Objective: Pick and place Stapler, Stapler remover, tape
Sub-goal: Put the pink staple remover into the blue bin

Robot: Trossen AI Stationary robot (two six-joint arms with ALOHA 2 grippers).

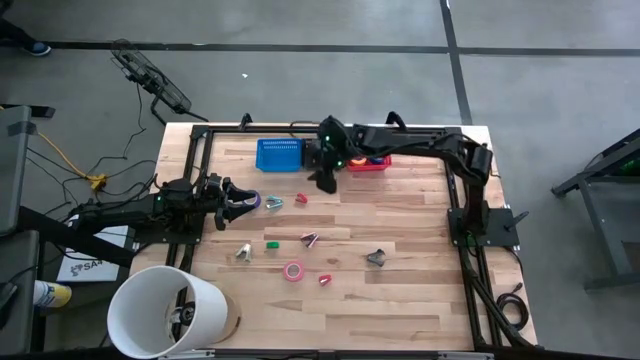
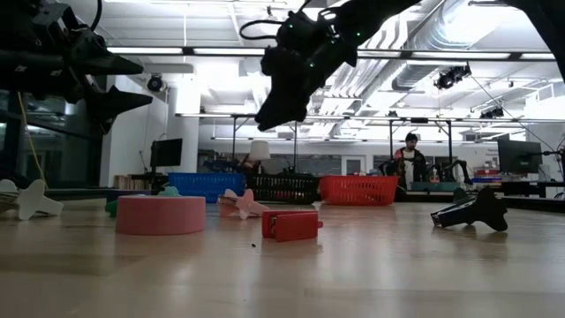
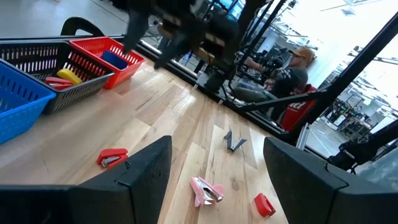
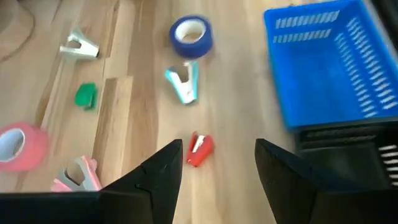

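My left gripper (image 1: 238, 200) is open and hangs above the table's left side. A blue tape roll (image 1: 252, 201) lies flat just beyond its fingertips. My right gripper (image 1: 325, 182) is open above the table, just in front of the baskets. Its wrist view looks down on the blue tape (image 4: 191, 35), a teal staple remover (image 4: 183, 84) and a small red stapler (image 4: 199, 149). Farther toward the near edge lie a pink tape roll (image 1: 293, 270), a green stapler (image 1: 271, 243), a second red stapler (image 1: 325, 279), and white (image 1: 243, 252), pink (image 1: 309, 238) and black (image 1: 376, 257) removers.
A blue basket (image 1: 278, 153), a black basket (image 4: 348, 162) and a red basket (image 1: 368, 162) stand in a row along the far edge; the red one holds small items. A big white cylinder (image 1: 165, 310) stands at the near left corner. Bare wood lies on the near right.
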